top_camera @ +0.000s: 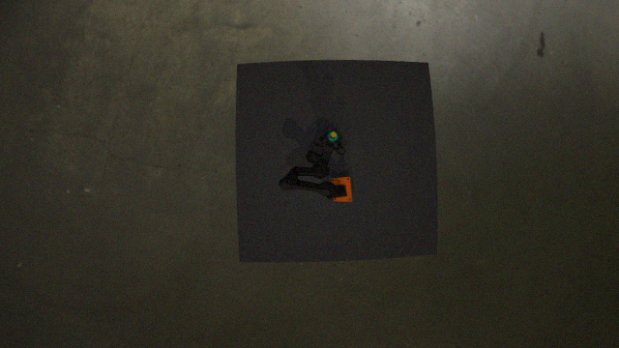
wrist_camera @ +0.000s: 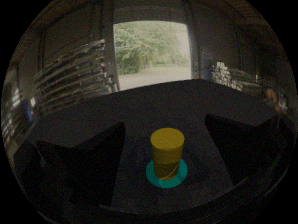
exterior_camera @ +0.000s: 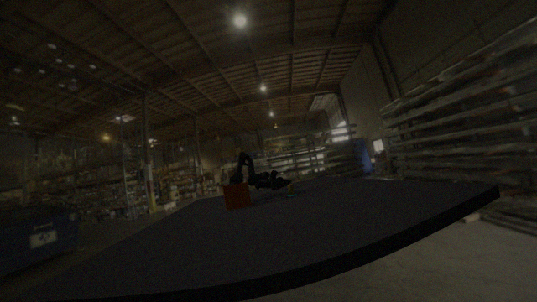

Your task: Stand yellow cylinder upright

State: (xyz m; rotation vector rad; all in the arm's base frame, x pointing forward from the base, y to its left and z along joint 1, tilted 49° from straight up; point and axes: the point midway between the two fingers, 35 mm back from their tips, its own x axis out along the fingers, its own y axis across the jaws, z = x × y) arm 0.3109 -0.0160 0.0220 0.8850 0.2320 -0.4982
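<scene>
Top: yellow cylinder on cyan circle, between desk's centre and upper edge.
Exterior: cylinder upright, just beyond claw, perhaps touching; too dim to tell.
Wrist: claw spread, cylinder between its fingers, ungripped; back straight out, level.
</scene>
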